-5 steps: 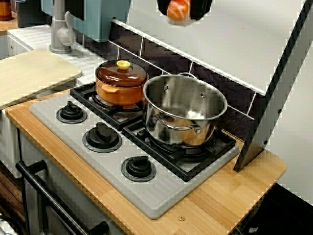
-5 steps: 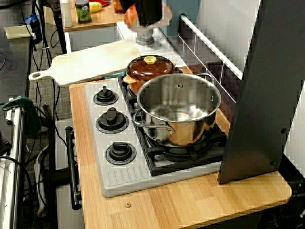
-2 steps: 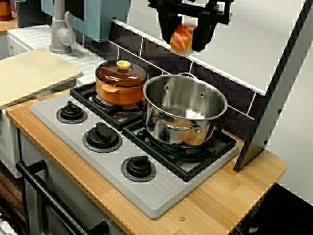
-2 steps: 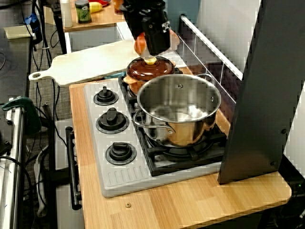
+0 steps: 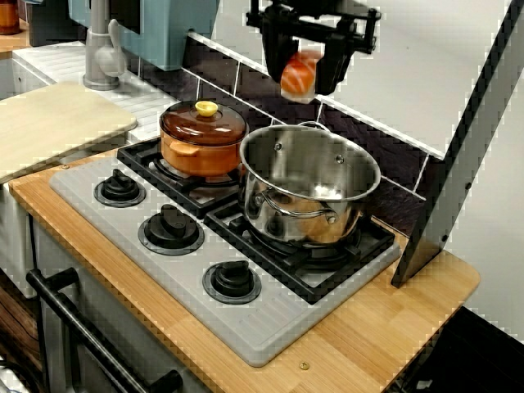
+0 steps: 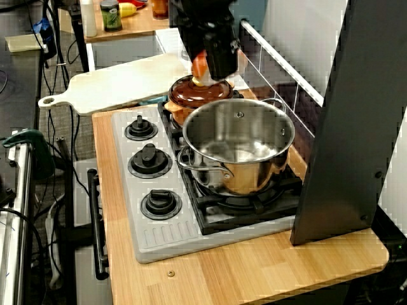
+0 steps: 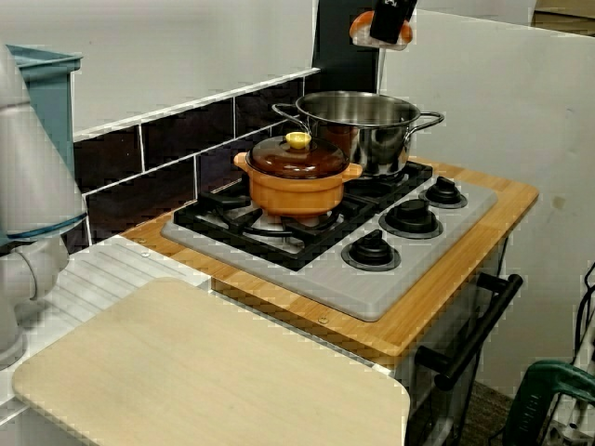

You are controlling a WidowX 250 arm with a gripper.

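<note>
Black gripper (image 5: 304, 72): fingers pinched on an orange object (image 5: 296, 79); lower than a second ago.
Orange object: held in the air above the steel pot (image 5: 304, 214), near its far rim, not touching.
Brown lidded pot (image 5: 202, 141): left of the steel pot, on the hob (image 5: 270, 323).

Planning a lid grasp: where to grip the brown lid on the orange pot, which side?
Probably the yellow knob at the centre of the brown lid, straight down from above. It stands proud of the dome and is the only narrow part; the rim sits flush on the orange pot, and the steel pot crowds one side. The gripper holds an orange object.
</note>
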